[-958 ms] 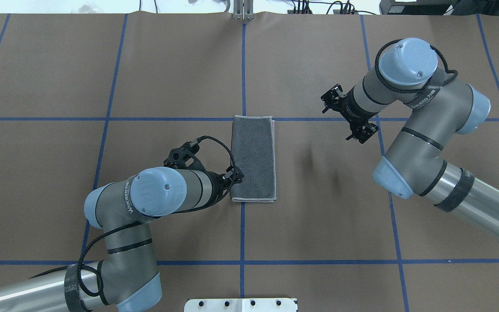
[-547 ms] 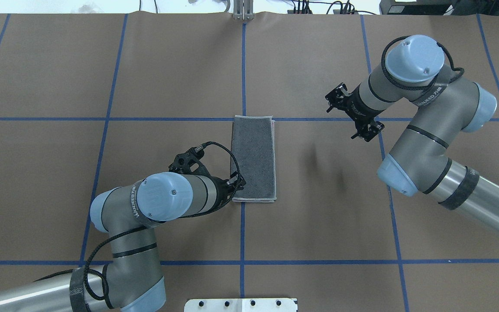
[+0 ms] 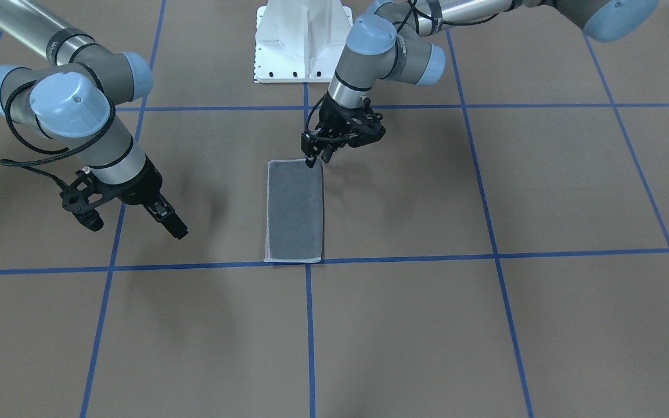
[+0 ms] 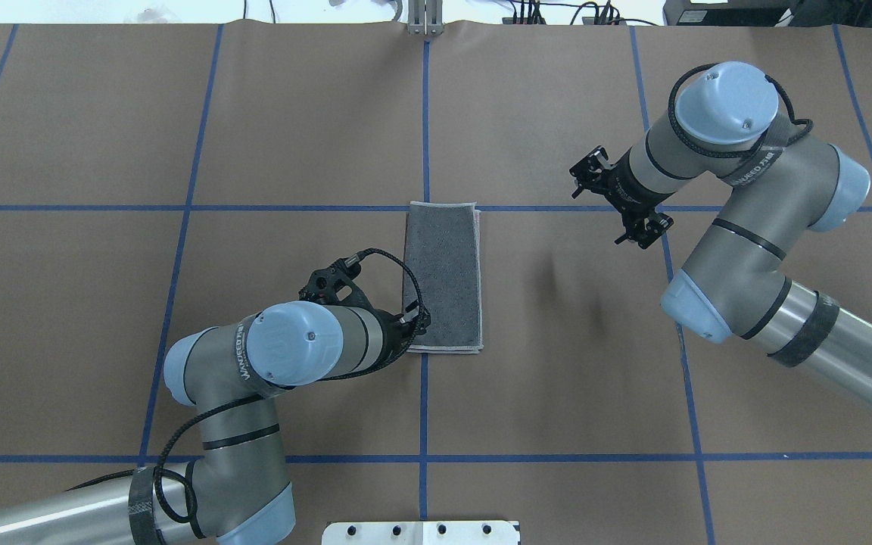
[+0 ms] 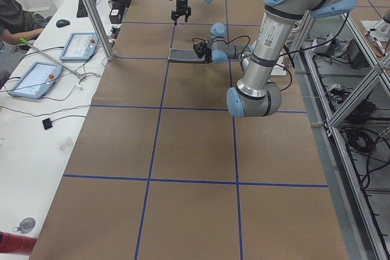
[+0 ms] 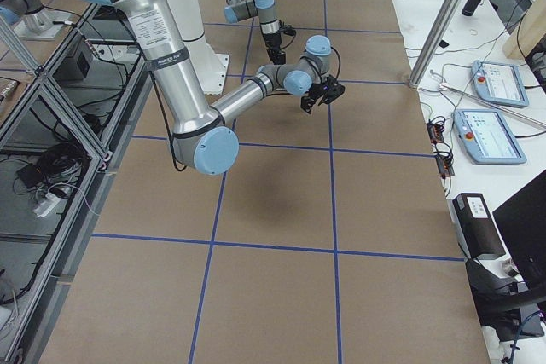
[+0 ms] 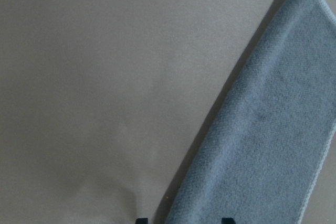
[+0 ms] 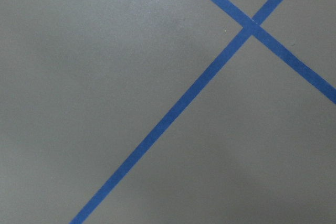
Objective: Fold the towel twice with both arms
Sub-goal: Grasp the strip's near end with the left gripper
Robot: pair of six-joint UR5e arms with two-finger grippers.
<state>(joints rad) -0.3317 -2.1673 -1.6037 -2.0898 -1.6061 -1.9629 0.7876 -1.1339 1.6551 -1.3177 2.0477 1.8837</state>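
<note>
Overhead exterior shows you the towel (image 4: 442, 276), folded once, grey up, on the centre tape line (image 4: 426, 113), the left gripper (image 4: 415, 324) open astride its near corner, so you risk pinching one layer or skewing the fold while the right gripper (image 3: 176, 230), state unclear, hangs well apart; the pedestal (image 3: 302, 40) blocks nothing.

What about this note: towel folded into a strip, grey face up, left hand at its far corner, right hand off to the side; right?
Not quite. The left hand is at the towel's near corner, on the robot's side, not the far one; the overhead exterior view shows it. The rest holds: folded strip, grey up, right hand off to the side.
</note>
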